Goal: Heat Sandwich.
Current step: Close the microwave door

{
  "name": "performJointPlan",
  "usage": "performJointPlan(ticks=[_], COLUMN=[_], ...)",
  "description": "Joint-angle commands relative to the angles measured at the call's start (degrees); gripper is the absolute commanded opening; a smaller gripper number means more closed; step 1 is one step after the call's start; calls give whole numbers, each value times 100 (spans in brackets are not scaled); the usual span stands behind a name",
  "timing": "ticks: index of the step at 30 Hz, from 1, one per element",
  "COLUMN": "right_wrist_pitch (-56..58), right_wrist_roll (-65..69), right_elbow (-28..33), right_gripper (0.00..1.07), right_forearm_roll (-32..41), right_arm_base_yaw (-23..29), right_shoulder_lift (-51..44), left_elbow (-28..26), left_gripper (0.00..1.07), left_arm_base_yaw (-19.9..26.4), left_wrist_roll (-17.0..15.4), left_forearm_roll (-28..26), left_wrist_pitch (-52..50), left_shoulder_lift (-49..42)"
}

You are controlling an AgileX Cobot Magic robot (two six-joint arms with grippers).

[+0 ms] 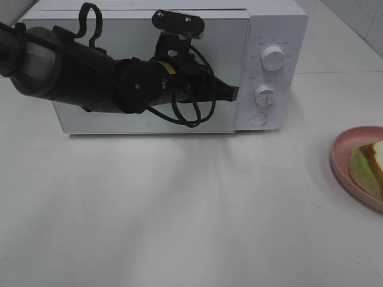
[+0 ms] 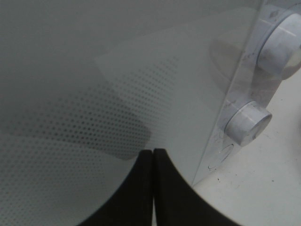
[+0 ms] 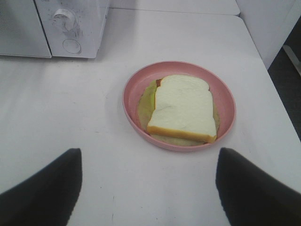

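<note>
On a white table point(image 1: 179, 209) stands one white microwave point(image 1: 272, 24), its door point(image 1: 90, 122) shut. One black robot arm, the left one, reaches across the front of the door. Its left gripper point(image 2: 153, 155) has both fingers pressed flat together, holding nothing, with the tips just beside the door's right edge, close to the control panel. That panel carries two round knobs, an upper knob point(image 1: 273, 58) and a lower knob point(image 1: 264, 94), with one round button point(image 1: 258, 119) beneath them.

Well apart from the microwave, at the right edge of the table, sits one round pink plate point(image 3: 133, 89). One sandwich point(image 3: 182, 107) lies on it, white bread on top with pale green lettuce showing beneath. The right gripper point(image 3: 148, 183) hovers above the table near the plate, its two fingers spread wide with nothing between them.

The step in hand appears to be opening the microwave door, since the sandwich is untouched and the door is closed. The next move likely calls for the left gripper to catch the door's edge and swing it outward, or to press the button if that releases it.
</note>
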Motion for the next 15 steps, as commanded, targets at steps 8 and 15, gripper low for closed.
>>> performJointPlan(ticks=[8,15], right_wrist_pitch=[-29,-34], right_wrist_roll=[-29,-29], right_elbow=[11,6], right_gripper=[76,76], right_forearm_roll=[6,6], right_arm_base_yaw=[-40,-40], right_shoulder_lift=[-149,-149], left_elbow=[-430,-430], left_gripper=[0,0], left_arm_base_yaw=[332,332], left_wrist_roll=[17,17], left_forearm_roll=[-269,-269], left_wrist_pitch=[-773,-756], left_shoulder_lift=[206,206])
